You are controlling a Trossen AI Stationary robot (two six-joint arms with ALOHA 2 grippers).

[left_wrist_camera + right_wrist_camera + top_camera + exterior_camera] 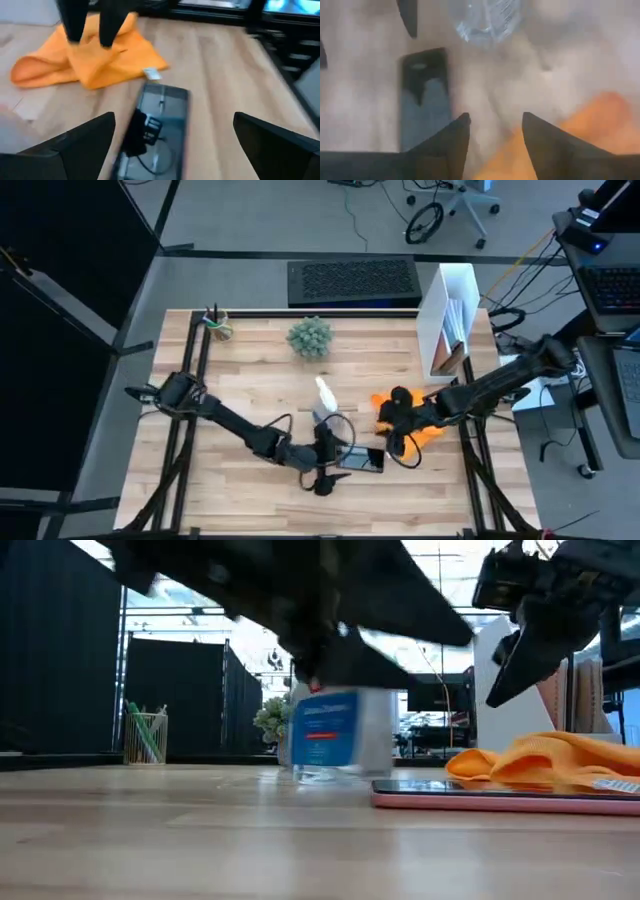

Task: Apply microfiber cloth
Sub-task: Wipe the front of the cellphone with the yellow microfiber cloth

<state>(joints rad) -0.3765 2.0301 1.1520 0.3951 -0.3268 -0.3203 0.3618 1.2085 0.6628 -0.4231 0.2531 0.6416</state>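
The right fingers (492, 142) stand a little apart with nothing between them, poised above the cloth (415, 423). That cloth lies bunched on the bench (250, 370) toward four o'clock in the high view, its near edge touching the end of the phone (362, 460). It looks soft, light and limp, likely to sag and drag; a pinch on a raised fold near the middle should gather it best. The right arm reaches in from three o'clock, wrist tipped down. The left fingers (172, 145) are spread wide and empty above the phone, that arm stretching low from nine o'clock. A spray bottle (335, 735) stands just behind.
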